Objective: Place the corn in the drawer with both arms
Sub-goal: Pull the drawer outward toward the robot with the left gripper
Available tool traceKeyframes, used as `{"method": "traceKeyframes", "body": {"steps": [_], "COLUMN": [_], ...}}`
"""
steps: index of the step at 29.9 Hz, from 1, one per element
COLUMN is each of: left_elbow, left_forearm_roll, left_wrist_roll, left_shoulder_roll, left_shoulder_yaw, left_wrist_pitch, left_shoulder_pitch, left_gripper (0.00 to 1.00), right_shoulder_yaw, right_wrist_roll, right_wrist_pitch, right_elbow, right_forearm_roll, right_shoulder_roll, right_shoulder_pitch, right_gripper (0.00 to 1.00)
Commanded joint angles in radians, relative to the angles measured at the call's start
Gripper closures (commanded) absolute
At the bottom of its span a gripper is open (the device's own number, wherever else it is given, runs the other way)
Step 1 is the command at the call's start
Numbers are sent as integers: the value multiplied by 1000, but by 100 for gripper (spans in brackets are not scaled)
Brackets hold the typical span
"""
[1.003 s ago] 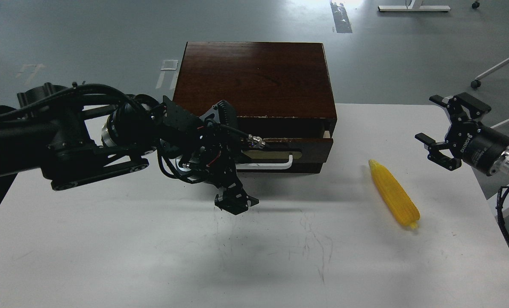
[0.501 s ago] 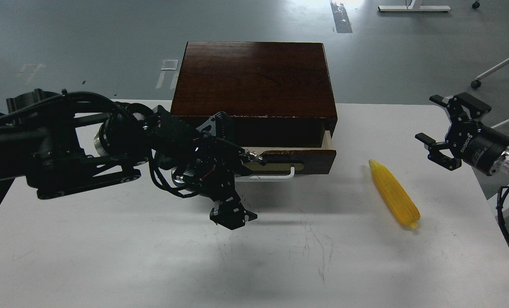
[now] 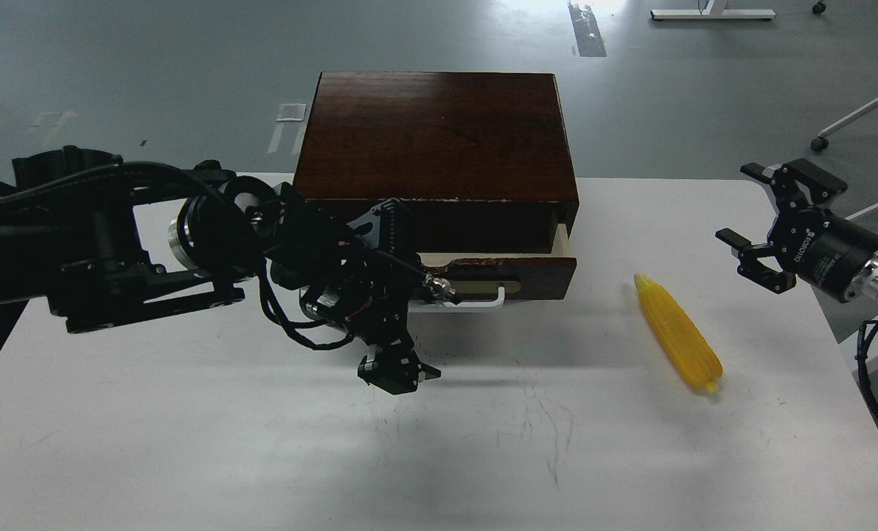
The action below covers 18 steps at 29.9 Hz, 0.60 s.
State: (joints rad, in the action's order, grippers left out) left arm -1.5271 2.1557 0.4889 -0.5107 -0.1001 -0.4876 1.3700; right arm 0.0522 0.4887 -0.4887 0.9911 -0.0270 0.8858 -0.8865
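Observation:
The yellow corn [image 3: 678, 343] lies on the white table [image 3: 262, 442], right of the dark brown box [image 3: 439, 133]. The drawer [image 3: 516, 269] is pulled out a little, showing a pale wood side at its right end. My left gripper [image 3: 398, 346] is at the left end of the white handle [image 3: 475, 304]; one finger [image 3: 394, 372] points down to the table. It is dark and tangled with cables, so its grip is unclear. My right gripper [image 3: 754, 221] is open and empty, up and to the right of the corn.
The box stands at the table's far edge. The table's right edge [image 3: 851, 383] runs close below my right arm. Grey floor, a chair base [image 3: 851, 122] and a desk foot lie beyond the table.
The drawer has come out a little from the box while my left arm drew back toward me and to the left. The corn and my right gripper have not moved.

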Motion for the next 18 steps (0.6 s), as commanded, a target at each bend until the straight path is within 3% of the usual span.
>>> {"method": "traceKeyframes", "body": {"steps": [1,6,12,18], "left_elbow": [1,-5,-94,-136], "left_forearm_roll": [18,26,-6,-269], "left_wrist_roll": [0,0,0,0], "left_shoulder_roll": [1,6,-22,-112], "left_shoulder_yaw": [0,3,20,167], "left_wrist_pitch": [-1,-1,-1,-1], "left_shoulder_pitch": [9,21,53,57], "left_gripper": [1,1,1,1], "right_shoulder_yaw": [0,0,0,-2], "right_wrist_roll": [0,0,0,0], "right_wrist_pitch": [0,0,0,0], "right_elbow": [1,1,3,0], "right_forearm_roll": [-1,-1,-1,-1], "right_shoulder_roll": [1,2,13,27], "right_shoulder_pitch": [1,0,1,3], "right_gripper": [1,1,1,1]}}
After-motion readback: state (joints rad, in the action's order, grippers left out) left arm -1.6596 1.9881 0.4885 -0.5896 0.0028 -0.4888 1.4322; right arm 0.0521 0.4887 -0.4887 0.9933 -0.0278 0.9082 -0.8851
